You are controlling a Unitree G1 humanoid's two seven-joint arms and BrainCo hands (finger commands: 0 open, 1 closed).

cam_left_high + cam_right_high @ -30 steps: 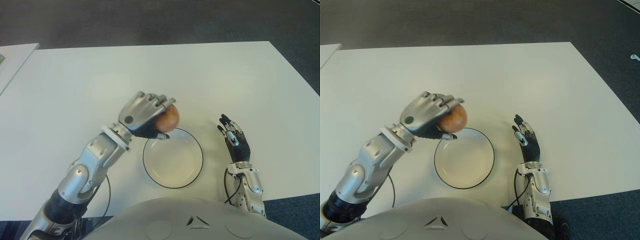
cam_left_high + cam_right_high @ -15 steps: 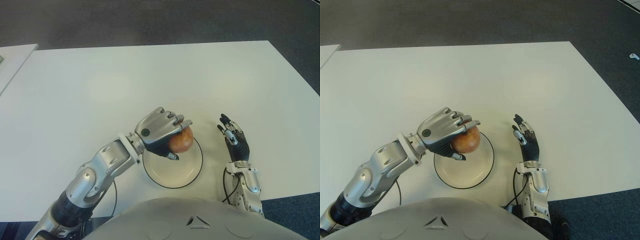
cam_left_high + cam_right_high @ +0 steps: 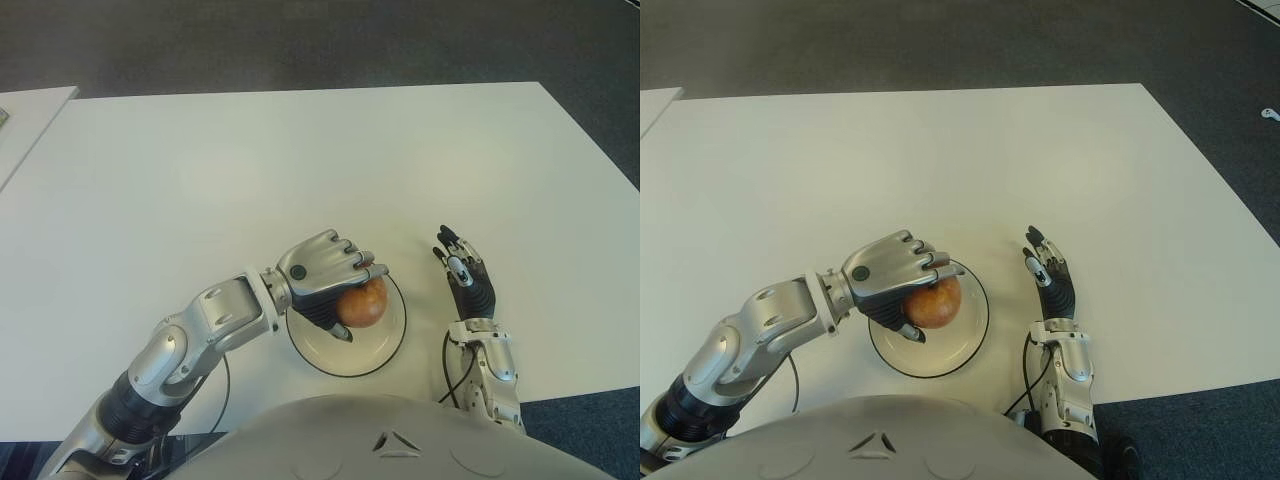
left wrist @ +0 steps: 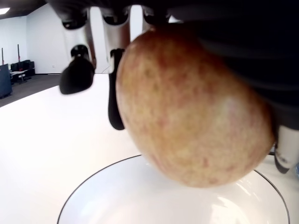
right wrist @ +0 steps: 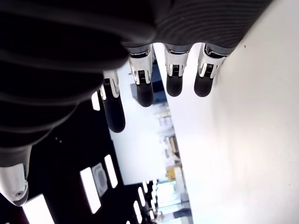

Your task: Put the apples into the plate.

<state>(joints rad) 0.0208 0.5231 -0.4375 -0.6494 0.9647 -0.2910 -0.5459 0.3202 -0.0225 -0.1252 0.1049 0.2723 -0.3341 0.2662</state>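
One apple is seen, reddish and mottled with yellow, and it is held in the left hand above the plate. The fingers are curled over the top of the fruit and the thumb is pressed against its near side, so the hand is closed around the apple. In the left wrist view the apple is shown just above the plate's white inside; whether the two are touching cannot be told. The plate is white with a thin dark rim and is placed on the white table, close to the near edge, just in front of the robot's body.

To the right of the plate, a little apart from it, the right hand is shown beside the table's near edge with its fingers extended and nothing held. In the right wrist view those fingers are seen straight and spread, with the table surface beside them.

Farther back, the table top is seen bare and white, and beyond its far edge a dark grey floor is visible.
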